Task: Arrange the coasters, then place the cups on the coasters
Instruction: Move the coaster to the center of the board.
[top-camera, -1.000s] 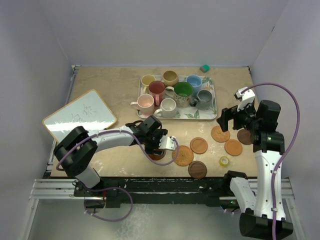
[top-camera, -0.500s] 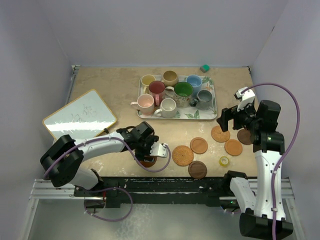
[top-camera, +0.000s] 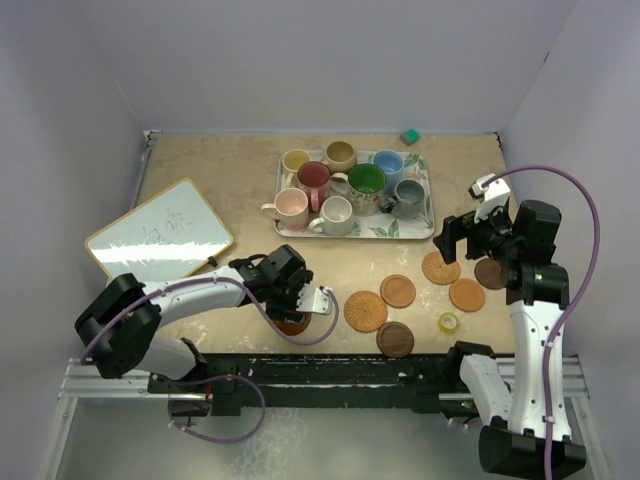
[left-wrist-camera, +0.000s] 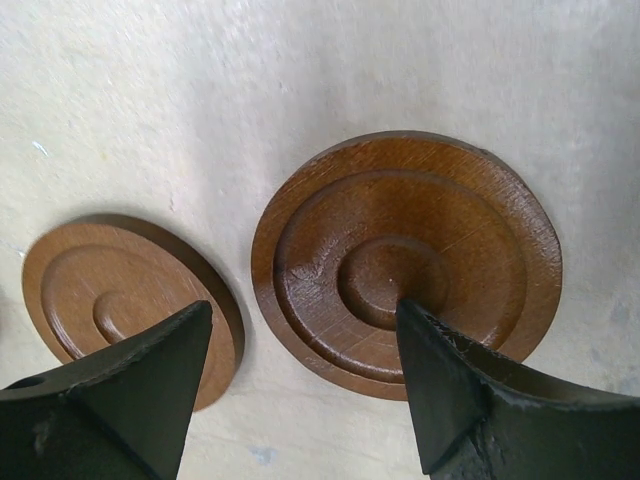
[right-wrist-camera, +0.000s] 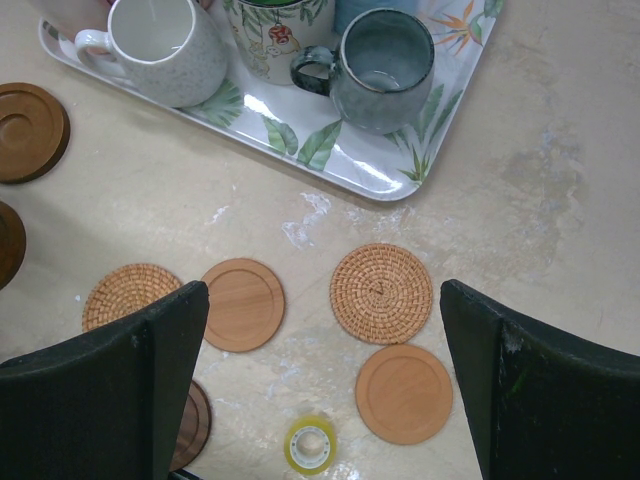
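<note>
**Top external.** Cups (top-camera: 367, 181): eight ceramic mugs, all crowded on the leaf-print tray (top-camera: 428, 228) at the back of the tabletop (top-camera: 220, 180). Coasters (top-camera: 398, 291): thin discs scattered on the near right tabletop in front of the tray, none carrying a cup. One dark coaster (top-camera: 293, 326) lies apart to the left, under the left jaws. Right jaws hang over a woven coaster (top-camera: 440, 268) by the tray corner. A tape roll (top-camera: 448, 322) sits among the discs.

**Left wrist.** Two ringed wooden discs lie flat, side by side but not touching. Left jaws are partly spread and empty, poised low above the dark coaster (left-wrist-camera: 405, 265). Judged stiff, light and smooth, and flush to the surface. The best hold is likely across the rim, one finger on each side, since there is little edge to catch and a slip is possible.

**Right wrist.** Right jaws are spread to their widest and hold nothing. The woven coaster (right-wrist-camera: 381, 293) and a pale wooden coaster (right-wrist-camera: 404, 393) lie between them, well below. The woven texture should grip better than the wood. A white cup (right-wrist-camera: 160, 40) and a grey cup (right-wrist-camera: 385, 70) stand at the tray edge. Both are judged heavier, glazed, slick and chippable, and are best pinched over the wall at the lip, clear of neighbouring cups.
</note>
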